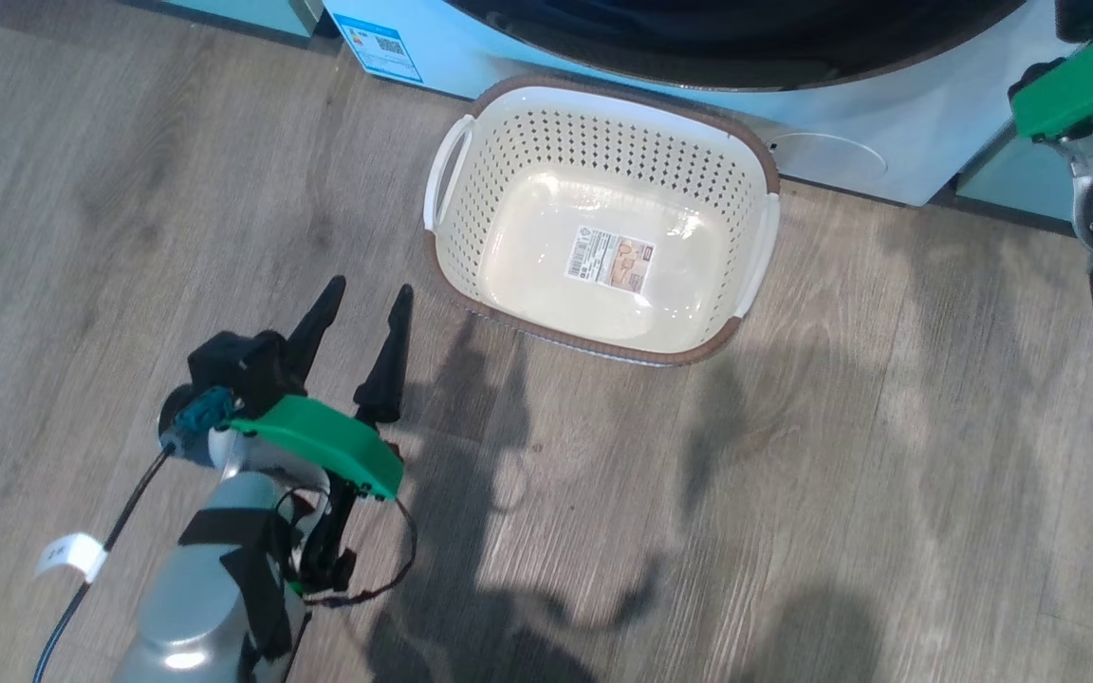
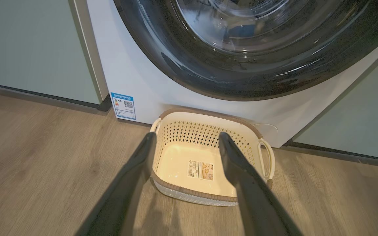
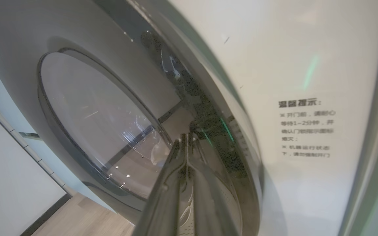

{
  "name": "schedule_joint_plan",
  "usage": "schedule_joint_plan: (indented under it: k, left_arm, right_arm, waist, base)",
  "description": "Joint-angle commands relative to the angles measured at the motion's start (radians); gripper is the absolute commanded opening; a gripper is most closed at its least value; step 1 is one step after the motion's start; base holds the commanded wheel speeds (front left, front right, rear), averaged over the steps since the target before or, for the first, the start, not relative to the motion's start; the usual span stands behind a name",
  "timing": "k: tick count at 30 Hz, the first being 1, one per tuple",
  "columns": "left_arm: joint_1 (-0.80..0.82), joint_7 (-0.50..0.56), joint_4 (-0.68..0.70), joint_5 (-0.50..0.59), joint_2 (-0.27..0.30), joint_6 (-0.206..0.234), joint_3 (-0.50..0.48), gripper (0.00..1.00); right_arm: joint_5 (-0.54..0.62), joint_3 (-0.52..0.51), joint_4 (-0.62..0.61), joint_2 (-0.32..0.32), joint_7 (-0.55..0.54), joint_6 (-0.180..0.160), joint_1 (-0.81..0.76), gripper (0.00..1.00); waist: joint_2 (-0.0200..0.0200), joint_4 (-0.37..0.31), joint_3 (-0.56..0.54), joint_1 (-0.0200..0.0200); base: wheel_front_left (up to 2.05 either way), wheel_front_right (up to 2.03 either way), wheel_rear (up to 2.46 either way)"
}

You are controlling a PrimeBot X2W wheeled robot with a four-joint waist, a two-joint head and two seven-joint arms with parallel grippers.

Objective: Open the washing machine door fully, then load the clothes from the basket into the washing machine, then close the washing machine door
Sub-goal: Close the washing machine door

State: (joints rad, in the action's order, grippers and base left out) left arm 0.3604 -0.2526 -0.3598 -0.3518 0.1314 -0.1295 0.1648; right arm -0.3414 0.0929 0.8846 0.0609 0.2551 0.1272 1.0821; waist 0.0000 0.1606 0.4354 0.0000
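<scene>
Down on the wood floor (image 1: 793, 474), just in front of the washing machine (image 2: 136, 75), sits the basket (image 1: 603, 133) — bare cream bottom showing, a small sticker (image 1: 610, 259) in the middle of it. Left gripper (image 1: 369, 286) hovers low off the basket's near-left corner, apart from it, fingers spread wide and holding nothing; in its wrist view the basket lies framed between the two dark fingers. Up above, the washing machine door (image 2: 182, 65) with its glossy black rim looks to lie flat against the white front, with a blue label (image 2: 123, 105) at the machine's lower corner next to a pale green cabinet (image 2: 28, 42). Over to the right gripper (image 3: 188, 136) — fingers pressed tight together, pinching nothing, tips right at the door's black rim beside the glass bowl; touching or not, I can't tell. A dim bluish patch shows behind the glass, too murky to name.
</scene>
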Motion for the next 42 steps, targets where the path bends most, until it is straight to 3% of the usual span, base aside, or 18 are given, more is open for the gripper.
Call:
schedule_joint_plan:
  k: [1, 12, 21, 29, 30, 31, 33, 35, 36, 42]
  left_arm:
    - [0.033, -0.009, 0.032, 0.012, 0.016, -0.001, -0.039, 1.00]
    - [0.043, -0.009, 0.030, 0.013, 0.014, -0.001, -0.044, 1.00]
    - [0.035, -0.009, 0.019, 0.010, 0.022, -0.001, -0.044, 1.00]
    - [0.014, -0.009, 0.005, 0.008, 0.052, -0.001, -0.046, 1.00]
    - [0.011, -0.009, 0.002, 0.007, 0.059, -0.001, -0.044, 1.00]
    - [0.009, -0.009, -0.001, 0.006, 0.066, -0.001, -0.043, 1.00]
    - [0.004, -0.009, -0.005, 0.003, 0.080, -0.001, -0.046, 1.00]
    - [0.000, -0.009, -0.011, 0.002, 0.095, -0.001, -0.051, 1.00]
    - [-0.002, -0.009, -0.015, 0.001, 0.101, -0.001, -0.053, 1.00]
    - [-0.018, -0.009, -0.048, -0.011, 0.136, -0.001, -0.071, 1.00]
  right_arm:
    - [0.011, -0.013, -0.024, -0.011, 0.007, 0.003, 0.062, 0.00]
    - [0.010, 0.001, -0.031, -0.011, 0.007, 0.003, 0.068, 0.00]
    - [-0.058, 0.126, -0.062, -0.011, 0.007, 0.003, 0.009, 0.00]
    - [-0.132, 0.271, -0.123, -0.011, 0.007, 0.003, -0.124, 0.00]
    - [-0.139, 0.287, -0.136, -0.011, 0.007, 0.003, -0.146, 0.03]
    - [-0.147, 0.302, -0.150, -0.011, 0.007, 0.003, -0.169, 0.27]
    - [-0.159, 0.327, -0.173, -0.011, 0.007, 0.003, -0.215, 0.53]
    - [-0.168, 0.345, -0.193, -0.011, 0.007, 0.003, -0.259, 0.91]
    - [-0.171, 0.352, -0.202, -0.011, 0.007, 0.003, -0.281, 1.00]
    - [-0.164, 0.362, -0.242, -0.011, 0.007, 0.003, -0.404, 1.00]
  waist:
    - [0.0000, 0.000, 0.007, 0.0000]
    - [0.0000, -0.008, 0.013, 0.0000]
    - [0.0000, -0.012, -0.032, 0.0000]
    - [0.0000, -0.019, -0.148, 0.0000]
    - [0.0000, -0.021, -0.168, 0.0000]
    - [0.0000, -0.023, -0.183, 0.0000]
    - [0.0000, -0.032, -0.218, 0.0000]
    - [0.0000, -0.041, -0.249, 0.0000]
    - [0.0000, -0.046, -0.266, 0.0000]
    - [0.0000, -0.078, -0.356, 0.0000]
  base:
    - [0.00, 0.00, 0.00]
    - [0.00, 0.00, 0.00]
    - [0.00, 0.00, 0.00]
    - [0.00, 0.00, 0.00]
    - [0.00, 0.00, 0.00]
    - [0.00, 0.00, 0.00]
    - [0.00, 0.00, 0.00]
    - [0.00, 0.00, 0.00]
    - [0.00, 0.00, 0.00]
    - [0.00, 0.00, 0.00]
